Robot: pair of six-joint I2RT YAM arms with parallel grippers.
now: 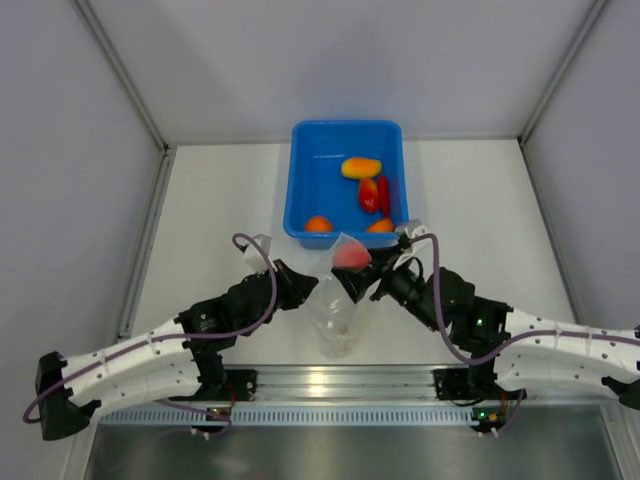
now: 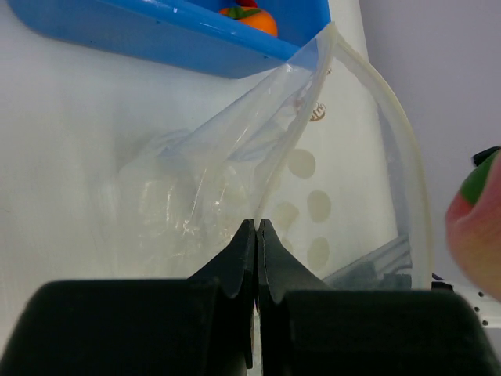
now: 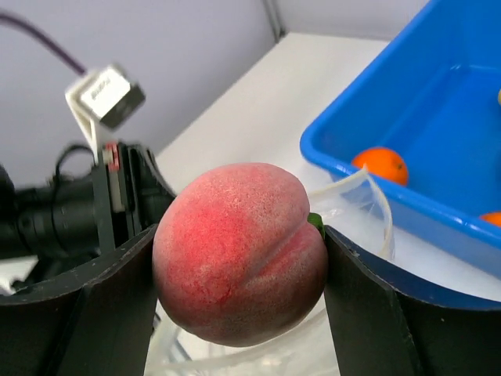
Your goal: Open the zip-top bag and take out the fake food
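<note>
Peach (image 3: 239, 254) update: it's clamped square between the two fingers of our right claw (image 3: 240, 235), gripped around its fat middle, and it looks just out of the bag (image 2: 235, 180). The bag's open lip curls right behind and under that claw. Our left claw (image 2: 257, 225) is pinched tight on a fold of the clear film, so the mouth gapes toward the right claw. The rest of the bag lies on the counter (image 1: 220, 220) back toward the arm bases. Nothing else is left inside.

The blue tub (image 1: 297, 180) sits just ahead of the right claw, with five other pieces of toy fruit (image 1: 360, 167) in it.

How we'd do this bit well:
- The left claw holds its pinch so the bag doesn't trail after the peach.
- Lift a little first, because the tub's near wall is right in front of the claw.
- Carry the peach forward past that wall and let go only over the tub floor.
- It's round, so low and gentle or it'll roll.
</note>
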